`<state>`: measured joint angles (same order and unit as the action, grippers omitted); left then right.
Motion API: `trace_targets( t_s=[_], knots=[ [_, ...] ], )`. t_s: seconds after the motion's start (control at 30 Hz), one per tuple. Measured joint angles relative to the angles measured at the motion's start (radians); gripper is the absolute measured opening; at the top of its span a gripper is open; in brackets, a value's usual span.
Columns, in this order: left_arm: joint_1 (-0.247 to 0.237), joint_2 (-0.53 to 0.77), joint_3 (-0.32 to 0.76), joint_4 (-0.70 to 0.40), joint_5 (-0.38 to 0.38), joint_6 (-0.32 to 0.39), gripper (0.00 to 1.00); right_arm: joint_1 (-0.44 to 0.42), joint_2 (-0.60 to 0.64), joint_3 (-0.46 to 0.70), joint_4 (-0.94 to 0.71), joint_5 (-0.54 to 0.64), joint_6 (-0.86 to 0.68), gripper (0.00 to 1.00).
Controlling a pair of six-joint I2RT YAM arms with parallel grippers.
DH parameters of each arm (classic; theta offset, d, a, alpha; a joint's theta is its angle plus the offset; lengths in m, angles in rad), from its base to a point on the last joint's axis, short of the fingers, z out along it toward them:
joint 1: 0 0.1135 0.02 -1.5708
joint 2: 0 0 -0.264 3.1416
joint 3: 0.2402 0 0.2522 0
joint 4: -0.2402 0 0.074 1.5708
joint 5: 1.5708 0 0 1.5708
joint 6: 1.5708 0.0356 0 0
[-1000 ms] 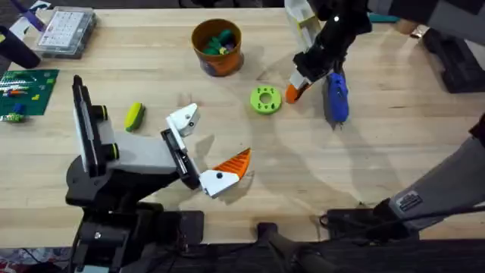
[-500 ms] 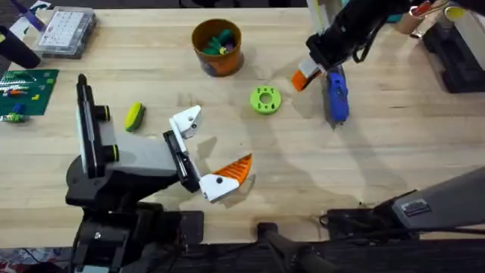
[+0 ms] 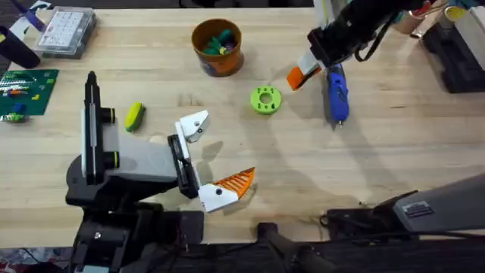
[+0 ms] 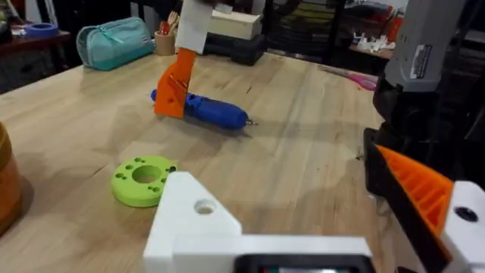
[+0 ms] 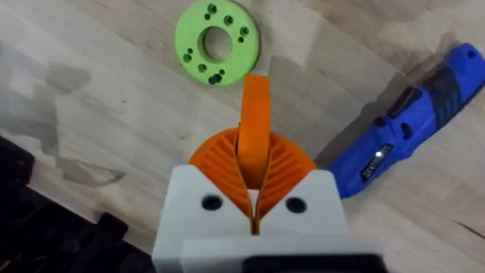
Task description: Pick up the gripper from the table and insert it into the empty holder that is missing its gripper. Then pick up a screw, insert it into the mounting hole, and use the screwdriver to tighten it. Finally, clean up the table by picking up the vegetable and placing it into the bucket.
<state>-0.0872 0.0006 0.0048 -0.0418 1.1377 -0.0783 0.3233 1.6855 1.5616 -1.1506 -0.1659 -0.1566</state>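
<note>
Two orange pads (image 5: 284, 171) on my right gripper (image 3: 301, 70) are clamping an orange finger (image 5: 255, 121), which is hanging above the table (image 3: 394, 152). The screwdriver (image 3: 336, 95) is lying just beside it, the green disc (image 3: 265, 99) near on its other side. My left gripper (image 3: 214, 161) is sitting released, the holder (image 3: 193, 125) as one jaw. The vegetable (image 3: 134, 116) is lying beside that arm; the bucket (image 3: 217, 47) is standing well beyond.

Blue screwdriver (image 3: 336, 92), green disc (image 3: 265, 99), seemingly yellow-green vegetable (image 3: 134, 116).
</note>
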Motion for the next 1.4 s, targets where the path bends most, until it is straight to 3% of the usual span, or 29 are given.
trace_targets(
  t_s=[0.17, 0.53, 1.07, 1.2, 1.4],
  knots=[
    [0.000, 0.000, 0.000, 0.000, 0.000, 0.003, 0.991, 0.000, -0.023, 0.000, -0.009, -0.016, 0.047, 0.010],
    [0.000, 0.000, 0.000, 0.000, 0.000, 0.003, 0.991, 0.000, -0.224, 0.000, 0.000, -0.067, 0.168, 0.010],
    [0.000, 0.000, 0.000, 0.000, 0.000, 0.004, 0.991, -0.031, -0.390, -0.026, 0.006, -0.130, 0.277, 0.010],
    [0.000, 0.000, 0.000, 0.000, 0.000, 0.004, 0.991, -0.107, -0.444, -0.101, 0.085, -0.272, 0.284, 0.010],
    [0.000, 0.000, 0.000, 0.000, 0.000, 0.004, 0.991, -0.209, -0.468, -0.285, 0.275, -0.583, 0.289, 0.010]
  ],
)
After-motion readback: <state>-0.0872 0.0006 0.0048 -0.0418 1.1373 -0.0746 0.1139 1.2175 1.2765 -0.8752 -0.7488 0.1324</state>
